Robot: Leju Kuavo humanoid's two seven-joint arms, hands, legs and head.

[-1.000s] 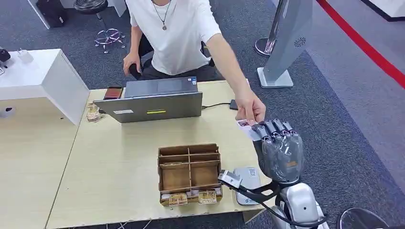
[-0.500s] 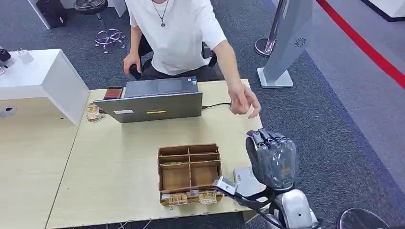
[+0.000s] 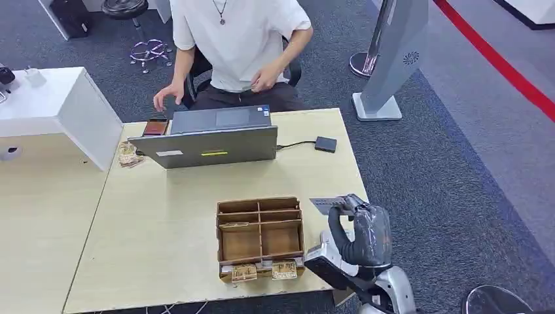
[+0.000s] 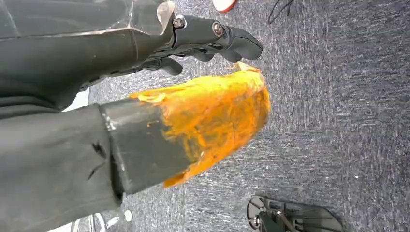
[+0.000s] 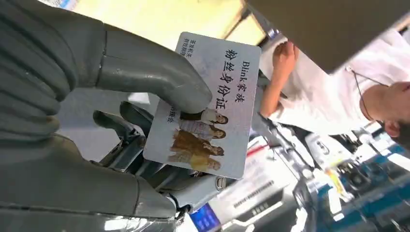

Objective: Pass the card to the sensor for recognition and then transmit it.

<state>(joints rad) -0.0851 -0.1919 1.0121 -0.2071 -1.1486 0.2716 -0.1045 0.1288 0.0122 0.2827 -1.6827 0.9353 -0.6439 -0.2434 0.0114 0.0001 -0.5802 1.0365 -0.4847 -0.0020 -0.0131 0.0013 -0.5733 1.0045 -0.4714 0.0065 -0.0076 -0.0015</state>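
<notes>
Pinching a card (image 3: 325,205) between thumb and fingers, right hand (image 3: 364,229) raised over the 4 o'clock corner of the pale wooden table (image 3: 163,216); card held roughly flat, poking out toward 10 o'clock from the fingertips; seen close from the right wrist, card (image 5: 208,106) white with dark printed characters and a small group photo, thick grey thumb (image 5: 154,72) pressed on its face, darker fingers (image 5: 125,130) behind it; directly beneath the hand, at the table's near edge, a pale flat sensor pad (image 3: 327,241), mostly hidden by the hand and wrist; just to 9 o'clock of the hand, an open brown divided box (image 3: 260,235) with small packets along its near side; farther up the table at 12 o'clock, an open grey laptop (image 3: 213,137) with a cable running to a small dark block (image 3: 325,144); beyond the table, a seated person in a white shirt (image 3: 239,39), both arms drawn in; left hand (image 4: 145,121) hanging over grey carpet, thumb tip wrapped in orange, fingers loosely apart, holding nothing.
</notes>
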